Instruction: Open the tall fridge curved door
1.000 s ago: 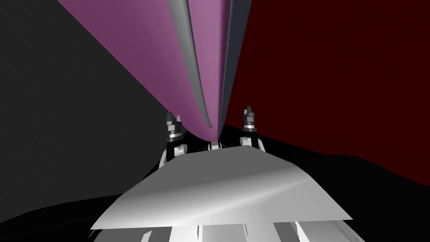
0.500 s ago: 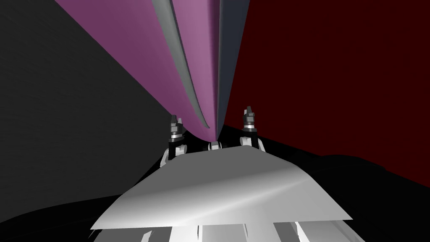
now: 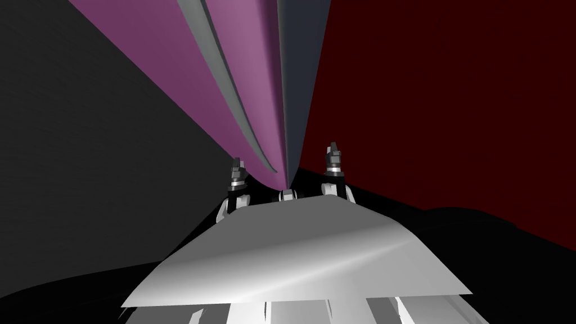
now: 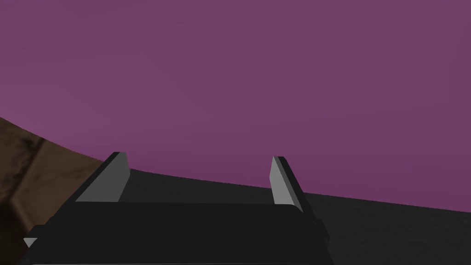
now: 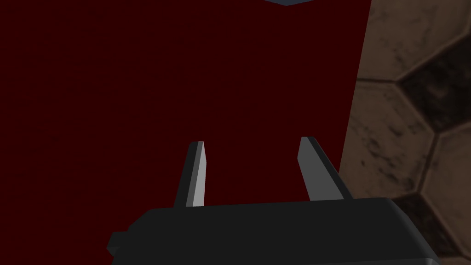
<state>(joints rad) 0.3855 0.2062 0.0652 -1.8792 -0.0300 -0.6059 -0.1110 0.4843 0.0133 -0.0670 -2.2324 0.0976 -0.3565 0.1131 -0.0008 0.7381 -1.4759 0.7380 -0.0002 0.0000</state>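
The purple curved fridge door point(image 3: 253, 73) has swung further left, widening the slate-blue strip point(image 3: 298, 84) beside it (opening progresses); left gripper point(image 4: 197, 156) and right gripper point(image 5: 252, 140) gape empty.

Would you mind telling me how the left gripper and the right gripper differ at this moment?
The left gripper faces the purple curved door; the right gripper faces a flat dark red surface. The left gripper's fingers stand wider apart than the right gripper's. Both are open, with nothing between their fingers.
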